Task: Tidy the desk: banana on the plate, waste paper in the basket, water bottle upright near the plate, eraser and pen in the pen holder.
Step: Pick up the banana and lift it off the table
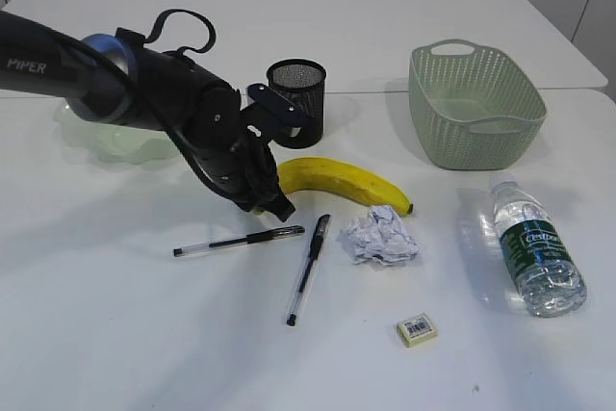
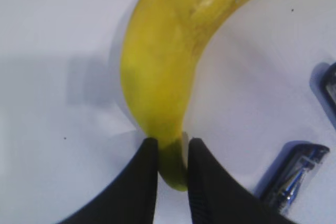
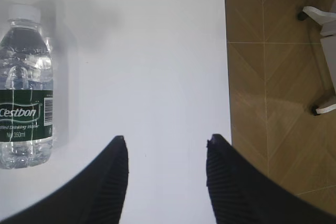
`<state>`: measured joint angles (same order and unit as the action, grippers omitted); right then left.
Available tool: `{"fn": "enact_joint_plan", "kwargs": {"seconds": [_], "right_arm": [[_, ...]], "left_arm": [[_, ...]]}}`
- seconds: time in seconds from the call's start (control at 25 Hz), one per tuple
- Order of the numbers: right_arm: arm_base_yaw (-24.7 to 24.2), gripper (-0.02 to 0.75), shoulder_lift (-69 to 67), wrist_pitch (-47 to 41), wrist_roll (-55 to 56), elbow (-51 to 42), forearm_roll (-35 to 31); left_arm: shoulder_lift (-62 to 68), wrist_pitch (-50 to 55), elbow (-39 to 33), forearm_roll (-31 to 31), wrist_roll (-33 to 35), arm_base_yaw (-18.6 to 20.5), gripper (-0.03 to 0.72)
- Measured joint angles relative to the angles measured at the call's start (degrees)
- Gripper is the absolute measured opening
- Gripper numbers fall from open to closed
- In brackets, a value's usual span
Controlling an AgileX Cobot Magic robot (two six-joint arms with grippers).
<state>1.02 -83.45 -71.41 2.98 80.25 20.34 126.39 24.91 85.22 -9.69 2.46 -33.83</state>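
Nothing tidied yet. Banana (image 1: 345, 180) on tabletop (image 1: 115, 334), plate (image 1: 96, 141) at its 9 o'clock, bare. Paper ball (image 1: 382, 236), two pens (image 1: 308, 267), eraser (image 1: 417, 330) loose; water bottle (image 1: 535, 247) lying flat at 3 o'clock. Left gripper (image 2: 172, 156) narrow, closing on banana's stem end. Right gripper (image 3: 165, 145) parted, holding nothing.

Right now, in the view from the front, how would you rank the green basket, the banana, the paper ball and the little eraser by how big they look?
Largest to smallest:
1. green basket
2. banana
3. paper ball
4. eraser

The basket sits farthest from the camera and looks biggest anyway; the eraser is nearest yet smallest, so the order seems safe.
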Motion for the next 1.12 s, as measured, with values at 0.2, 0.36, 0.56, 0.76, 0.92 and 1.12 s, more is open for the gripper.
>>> {"fn": "enact_joint_plan", "kwargs": {"seconds": [0.2,0.36,0.56,0.76,0.92,1.12], "right_arm": [[0.00,0.368,0.00,0.00,0.00,0.00,0.00],[0.00,0.368,0.00,0.00,0.00,0.00,0.00],[0.00,0.368,0.00,0.00,0.00,0.00,0.00],[0.00,0.368,0.00,0.00,0.00,0.00,0.00],[0.00,0.368,0.00,0.00,0.00,0.00,0.00],[0.00,0.368,0.00,0.00,0.00,0.00,0.00]], "left_arm": [[0.00,0.53,0.00,-0.08,0.00,0.00,0.062],[0.00,0.65,0.00,-0.08,0.00,0.00,0.057],[0.00,1.13,0.04,-1.29,0.00,0.00,0.034],[-0.32,1.49,0.04,-1.97,0.00,0.00,0.017],[-1.37,1.97,0.04,-1.97,0.00,0.00,0.011],[-3.54,1.97,0.04,-1.97,0.00,0.00,0.001]]}}
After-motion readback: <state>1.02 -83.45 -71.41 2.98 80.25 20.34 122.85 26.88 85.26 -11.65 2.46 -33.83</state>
